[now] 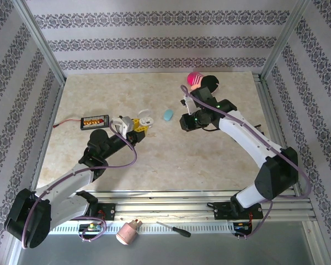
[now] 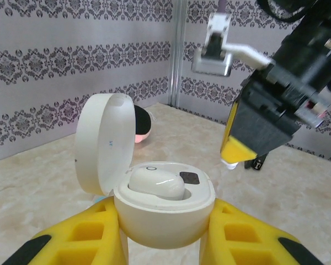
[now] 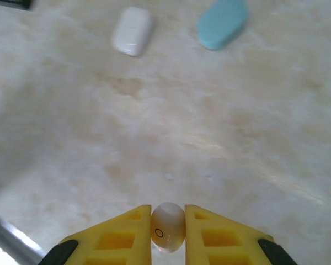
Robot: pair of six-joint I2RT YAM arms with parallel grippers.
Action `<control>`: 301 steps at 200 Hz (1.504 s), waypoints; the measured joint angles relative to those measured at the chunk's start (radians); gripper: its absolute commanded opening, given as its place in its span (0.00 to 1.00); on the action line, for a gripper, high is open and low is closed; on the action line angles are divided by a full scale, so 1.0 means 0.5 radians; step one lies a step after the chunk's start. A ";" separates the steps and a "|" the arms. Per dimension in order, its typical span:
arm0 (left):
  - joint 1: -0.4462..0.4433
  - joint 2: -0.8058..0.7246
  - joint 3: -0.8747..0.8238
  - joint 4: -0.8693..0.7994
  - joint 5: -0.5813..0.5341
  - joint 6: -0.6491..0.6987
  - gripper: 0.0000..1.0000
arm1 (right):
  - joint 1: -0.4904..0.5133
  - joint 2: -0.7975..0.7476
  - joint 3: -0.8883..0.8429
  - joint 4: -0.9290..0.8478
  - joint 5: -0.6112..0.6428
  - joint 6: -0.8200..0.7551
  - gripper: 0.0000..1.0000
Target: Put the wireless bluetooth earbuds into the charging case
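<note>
1. The marbled surface is carrying everything. The left arm and right arm are both reaching in toward the middle of it.
2. The left fingers are clamping the white charging case from both sides, so they're closed on it. They're holding it upright with its lid flipped open and standing up at the back.
3. The right fingers are pinching a white earbud right at their tips, so closed on that. In the left wrist view they're hanging above and off to the right of the open case, clearly not touching it.
4. A light blue case is lying closed on the surface between the two grippers. In the right wrist view a blurry white pebble-shaped piece is sitting just beside it, and I can't tell what that is.
5. A second white earbud is sitting in the case's left pocket. The pocket next to it is showing a dark patch at the bottom.
</note>
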 measured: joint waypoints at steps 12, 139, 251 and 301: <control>0.000 0.011 0.000 0.001 0.012 0.000 0.17 | 0.010 -0.034 0.023 0.002 -0.113 0.014 0.17; 0.000 0.075 0.080 0.008 0.329 -0.061 0.17 | 0.196 -0.112 0.228 0.339 -0.883 0.214 0.17; 0.000 0.075 0.103 0.076 0.461 -0.207 0.17 | 0.195 -0.050 0.224 0.378 -0.916 0.215 0.18; 0.000 0.075 0.105 0.126 0.459 -0.238 0.17 | 0.195 -0.034 0.212 0.394 -0.928 0.216 0.18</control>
